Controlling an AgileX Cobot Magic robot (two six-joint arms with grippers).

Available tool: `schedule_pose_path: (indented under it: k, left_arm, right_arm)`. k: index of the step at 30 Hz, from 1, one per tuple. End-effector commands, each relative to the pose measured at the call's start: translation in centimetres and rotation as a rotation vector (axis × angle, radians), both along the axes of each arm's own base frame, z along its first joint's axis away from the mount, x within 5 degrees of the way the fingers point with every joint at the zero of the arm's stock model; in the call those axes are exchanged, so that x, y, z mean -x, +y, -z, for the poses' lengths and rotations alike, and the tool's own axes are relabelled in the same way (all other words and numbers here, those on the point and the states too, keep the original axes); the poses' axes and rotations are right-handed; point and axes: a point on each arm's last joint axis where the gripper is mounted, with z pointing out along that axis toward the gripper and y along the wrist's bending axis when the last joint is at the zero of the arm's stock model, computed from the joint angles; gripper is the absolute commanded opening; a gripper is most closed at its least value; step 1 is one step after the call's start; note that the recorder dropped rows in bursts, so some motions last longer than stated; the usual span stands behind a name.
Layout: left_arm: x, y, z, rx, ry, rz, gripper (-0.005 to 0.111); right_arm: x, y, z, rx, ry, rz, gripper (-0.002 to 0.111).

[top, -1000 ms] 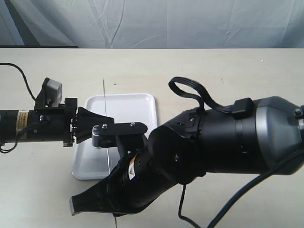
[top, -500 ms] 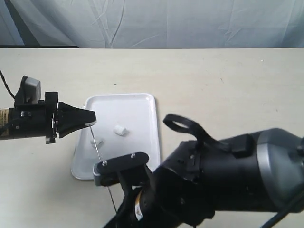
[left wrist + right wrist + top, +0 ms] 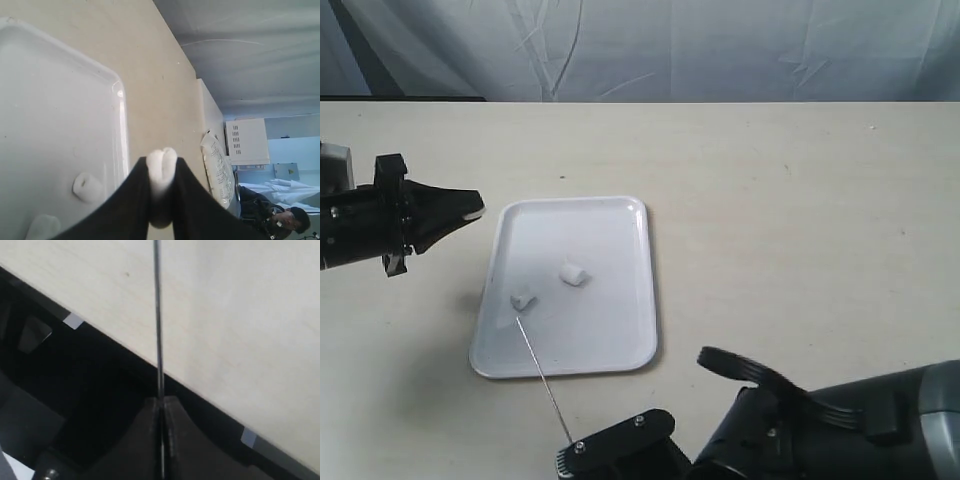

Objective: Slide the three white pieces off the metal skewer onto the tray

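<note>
The white tray lies left of centre on the table. Two white pieces rest on it, one near the middle and one by its left rim. The metal skewer slants from beside that second piece, over the tray's near rim, to the right arm at the bottom edge. My right gripper is shut on the skewer. My left gripper hovers left of the tray, shut on the third white piece. The left wrist view also shows the tray and both loose pieces.
The bulky black right arm fills the bottom right corner of the exterior view. Beige table spreads right of the tray, with a pale curtain behind its far edge.
My left gripper has drawn back leftward off the tray, holding a white piece. The right arm has sunk toward the near edge, pulling the skewer with it and uncovering the tray.
</note>
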Motion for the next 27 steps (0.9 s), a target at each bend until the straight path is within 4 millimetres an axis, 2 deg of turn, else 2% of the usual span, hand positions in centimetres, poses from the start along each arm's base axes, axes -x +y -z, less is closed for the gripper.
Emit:
schedule_pose_path:
  k: [1,5,10,12,15,18,20,24,27]
  left_arm:
    - [0.2,0.0,-0.1,-0.02,-0.015,0.029,0.012]
    - [0.5,-1.3,0.2,-0.044,-0.006,0.092,0.012]
    - [0.6,-3.5,0.8,-0.143,-0.02,0.141,0.028]
    - [0.4,-3.7,1.2,-0.193,-0.012,0.126,0.032]
    - [0.3,-3.6,1.8,-0.275,-0.008,0.115,0.033]
    - [0.1,-3.5,1.8,-0.295,-0.032,0.102,0.033]
    - [0.1,-3.5,1.7,-0.289,-0.049,0.098,0.035]
    - [0.1,-3.5,1.7,-0.292,-0.055,0.1,0.047]
    - [0.3,-4.5,1.8,-0.304,-0.059,0.144,0.05]
  right_arm:
    - [-0.8,0.1,-1.0,-0.059,-0.056,0.031,-0.001]
    - [-3.7,-1.2,-1.7,-0.048,-0.07,0.125,-0.001]
    - [-7.7,-3.6,-2.4,0.009,-0.067,0.218,-0.001]
    - [-9.0,-3.6,-3.3,0.012,-0.066,0.211,-0.001]
    - [-10.9,-2.7,-5.2,-0.03,-0.09,0.199,-0.001]
    - [-12.5,-0.8,-7.0,-0.083,-0.126,0.19,-0.001]
    - [-13.5,0.7,-7.5,-0.089,-0.114,0.185,-0.001]
    - [-15.2,3.1,-6.5,-0.021,-0.057,0.151,-0.001]
    - [-16.4,4.3,-4.3,0.069,-0.031,0.122,-0.001]
